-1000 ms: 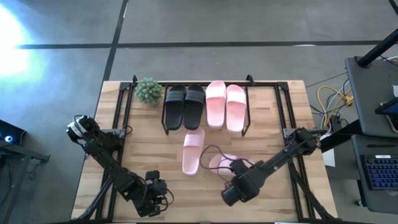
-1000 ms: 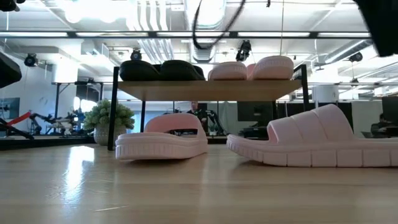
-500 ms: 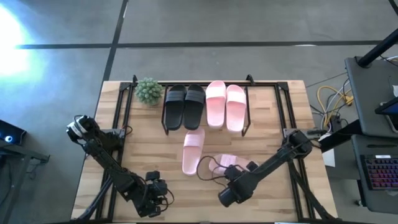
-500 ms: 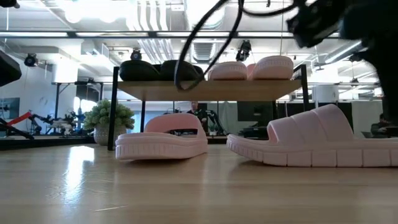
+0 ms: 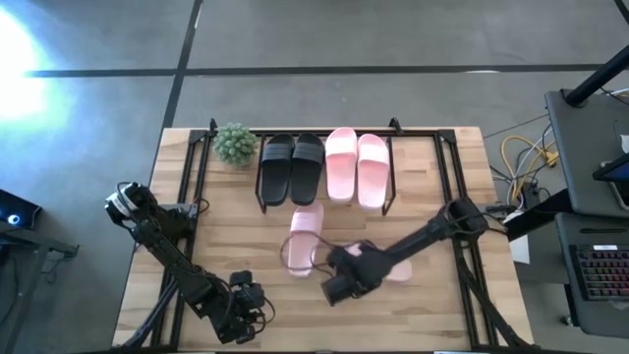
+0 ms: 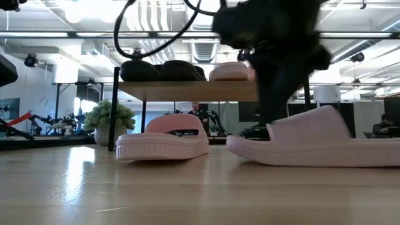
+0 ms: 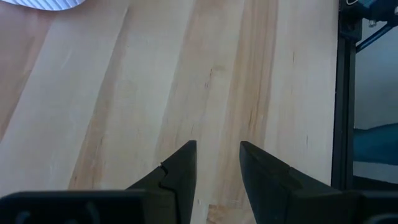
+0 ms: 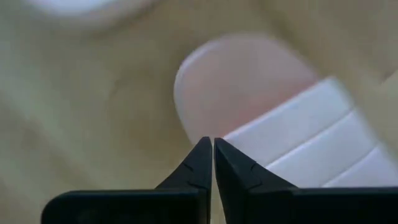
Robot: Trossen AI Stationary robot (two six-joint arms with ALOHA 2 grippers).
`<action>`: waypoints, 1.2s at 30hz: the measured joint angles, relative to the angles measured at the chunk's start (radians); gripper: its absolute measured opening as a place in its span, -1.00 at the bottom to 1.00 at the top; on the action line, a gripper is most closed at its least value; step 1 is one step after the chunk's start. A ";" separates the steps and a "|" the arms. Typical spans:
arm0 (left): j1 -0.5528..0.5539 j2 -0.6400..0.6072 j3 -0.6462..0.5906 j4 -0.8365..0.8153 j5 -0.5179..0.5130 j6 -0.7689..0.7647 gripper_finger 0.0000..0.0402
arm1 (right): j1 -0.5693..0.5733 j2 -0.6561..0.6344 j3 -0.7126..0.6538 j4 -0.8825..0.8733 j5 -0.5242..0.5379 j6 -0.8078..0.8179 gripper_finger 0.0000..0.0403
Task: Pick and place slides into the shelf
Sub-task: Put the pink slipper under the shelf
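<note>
The shelf (image 5: pixel 398 133) stands at the table's far side, with two black slides (image 5: pixel 292 167) and two pink slides (image 5: pixel 357 165) lying sole-down on its top plank (image 6: pixel 187 90). A pink slide (image 5: pixel 306 239) rests flat on the table in front of it. A second pink slide (image 5: pixel 396 269) lies to its right, partly under my right arm. My right gripper (image 8: pixel 213 144) is shut and points down over the bare footbed end (image 8: pixel 242 81) of that slide, beside its strap (image 8: pixel 311 130). My left gripper (image 7: pixel 217 149) waits open over bare wood near the table's front left. My right gripper's shut fingertips (image 8: pixel 205 152) stand over the rim of the pink slide's footbed end, coming from above. Whether they touch it I cannot tell. The slide lies flat on the table (image 6: pixel 312 147).
A small potted plant (image 5: pixel 235 144) stands at the shelf's left end. A cable loop (image 5: pixel 300 251) from my right arm hangs over the left pink slide. Bare wood lies along the table's near edge (image 5: pixel 314 329).
My right gripper has gone toward the table's left edge and a little toward the far edge, and has come down over the right-hand pink slide, so that it now stands in the low view. Its cable loop has swung left with it.
</note>
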 joint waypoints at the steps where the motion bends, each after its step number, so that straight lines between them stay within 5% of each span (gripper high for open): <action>1: 0.000 0.000 0.000 0.000 0.000 0.000 -0.47 | -0.014 0.000 0.005 -0.008 0.034 0.000 -0.95; 4: 0.000 0.000 0.000 0.000 0.007 0.000 -0.47 | -0.056 -0.001 0.025 -0.007 0.051 -0.020 -0.95; 7: 0.000 0.000 0.000 0.000 0.011 0.000 -0.47 | -0.077 -0.012 0.049 -0.009 -0.051 -0.079 -0.95; 11: 0.000 0.000 0.000 0.000 0.012 0.001 -0.47 | -0.053 -0.029 0.095 -0.003 -0.170 -0.128 -0.95; 16: 0.000 0.000 0.000 0.000 0.013 0.007 -0.47 | -0.003 -0.067 0.144 -0.021 -0.192 -0.138 -0.95; 24: 0.000 0.000 -0.001 -0.001 0.014 0.008 -0.47 | 0.062 -0.074 0.097 -0.421 -0.311 0.029 -0.95; 29: 0.000 0.000 -0.001 -0.001 0.007 0.010 -0.47 | 0.073 -0.074 0.044 -0.402 -0.417 0.044 -0.95; 36: 0.000 0.000 -0.001 0.000 -0.002 0.008 -0.47 | 0.029 -0.068 -0.031 -0.240 -0.366 0.033 -0.95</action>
